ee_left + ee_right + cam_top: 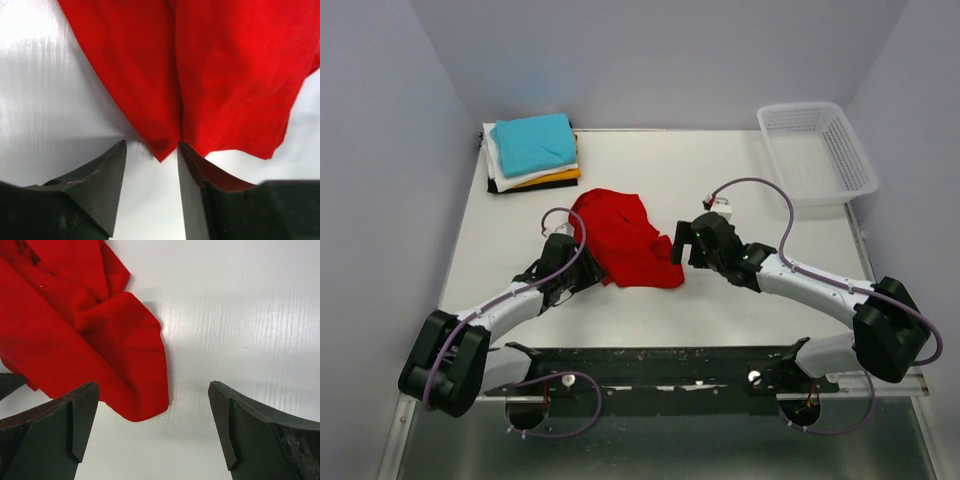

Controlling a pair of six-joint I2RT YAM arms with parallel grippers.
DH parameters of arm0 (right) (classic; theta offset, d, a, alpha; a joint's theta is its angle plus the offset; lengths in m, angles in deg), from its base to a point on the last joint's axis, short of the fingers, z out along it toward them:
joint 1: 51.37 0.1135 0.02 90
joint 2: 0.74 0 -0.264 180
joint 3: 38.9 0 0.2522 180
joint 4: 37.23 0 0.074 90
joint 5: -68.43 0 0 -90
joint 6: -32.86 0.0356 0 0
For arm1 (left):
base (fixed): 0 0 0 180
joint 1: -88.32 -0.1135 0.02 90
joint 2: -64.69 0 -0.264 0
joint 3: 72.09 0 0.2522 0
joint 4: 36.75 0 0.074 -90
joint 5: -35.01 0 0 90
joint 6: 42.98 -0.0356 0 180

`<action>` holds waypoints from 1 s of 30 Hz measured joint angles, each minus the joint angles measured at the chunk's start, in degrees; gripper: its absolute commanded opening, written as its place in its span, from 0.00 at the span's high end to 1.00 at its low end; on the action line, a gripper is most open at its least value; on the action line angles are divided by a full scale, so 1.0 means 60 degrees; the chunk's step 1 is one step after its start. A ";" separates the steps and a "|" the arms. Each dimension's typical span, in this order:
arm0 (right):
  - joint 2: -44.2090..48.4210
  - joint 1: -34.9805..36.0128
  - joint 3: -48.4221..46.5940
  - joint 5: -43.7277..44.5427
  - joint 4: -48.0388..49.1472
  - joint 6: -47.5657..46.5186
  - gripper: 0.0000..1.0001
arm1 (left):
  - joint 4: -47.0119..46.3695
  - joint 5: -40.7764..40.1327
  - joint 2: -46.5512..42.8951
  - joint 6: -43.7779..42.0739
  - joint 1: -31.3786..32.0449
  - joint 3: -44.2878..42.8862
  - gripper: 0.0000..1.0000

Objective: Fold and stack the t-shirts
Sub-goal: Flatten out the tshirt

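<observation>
One crumpled red t-shirt (625,240) lies mid-surface (760,300), between my arms. My left gripper (151,150) straddles its corner, jaws half apart, nothing pinched. My right gripper (152,390) gapes empty beside its edge. Catching doubled layers there could drag it into a worse bunch.

shirt (625,238): red | stack (532,150): teal, white, orange, black | basket (857,150): white lattice

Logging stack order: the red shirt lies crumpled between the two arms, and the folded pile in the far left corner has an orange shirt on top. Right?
Not quite: the top external view shows the teal shirt on top; the orange shirt only peeks out lower down. The red shirt is as you say.
</observation>
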 measured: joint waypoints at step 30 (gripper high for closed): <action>-0.2932 0.0058 0.0302 -0.1002 0.2925 0.0444 0.33 | -0.0076 -0.0036 -0.0521 0.0189 -0.0080 -0.0055 1.00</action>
